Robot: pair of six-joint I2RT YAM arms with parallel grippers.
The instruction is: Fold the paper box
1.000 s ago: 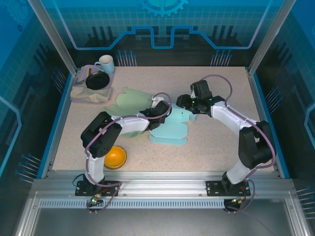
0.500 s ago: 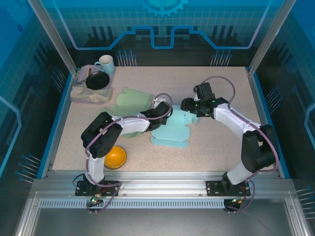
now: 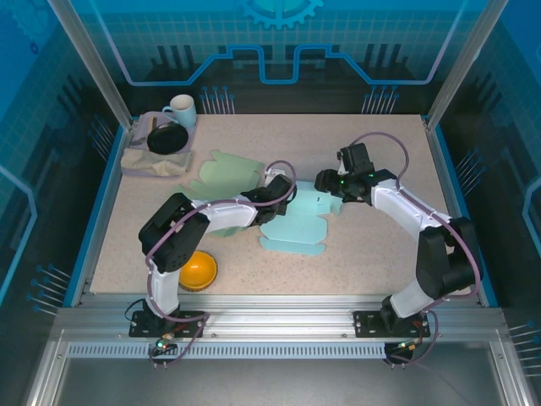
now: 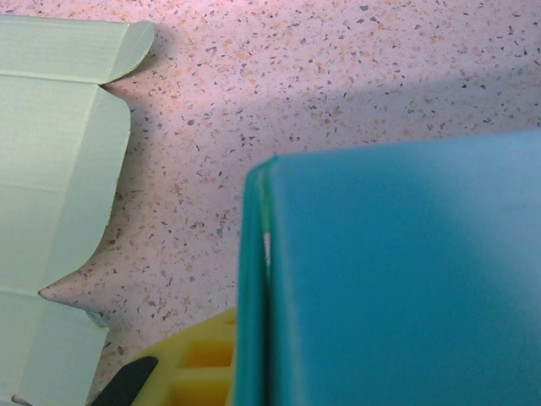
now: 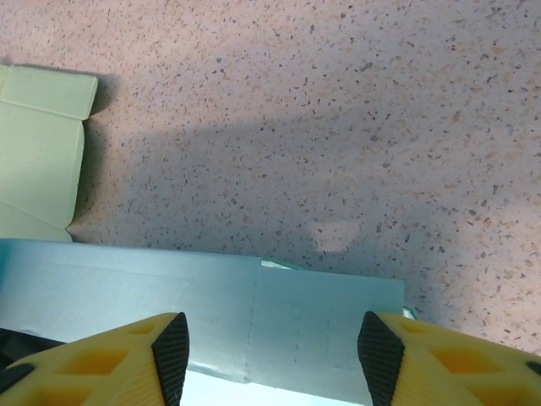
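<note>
Centre of speckled desk (image 3: pixel 380 245) holds turquoise paper box blank (image 3: pixel 292 230), mostly flat, with one panel lifted at its 12 o'clock end. Left end effector (image 3: pixel 283 191) is at the blank's 11 o'clock edge. Left wrist view: turquoise panel (image 4: pixel 397 279) stands edge-on right at the lens, with one yellow finger (image 4: pixel 199 368) just beside it at 7 o'clock. The other finger is hidden, but the two are pinching the panel. Right end effector (image 3: pixel 325 181) is at the blank's 1 o'clock, fingers spread wide. Right wrist view: black-tipped yellow fingers (image 5: pixel 169 355) are well apart, and the paper panel runs across between them, unclamped. Pale green flat cardboard blank (image 3: pixel 221 173) lies at 10 o'clock, just beside the turquoise one. Orange bowl (image 3: pixel 199 271) is at 7 o'clock near the left arm. White mug (image 3: pixel 180 110) and black round object (image 3: pixel 166 138) sit at a lilac tray in the 10 o'clock corner.
</note>
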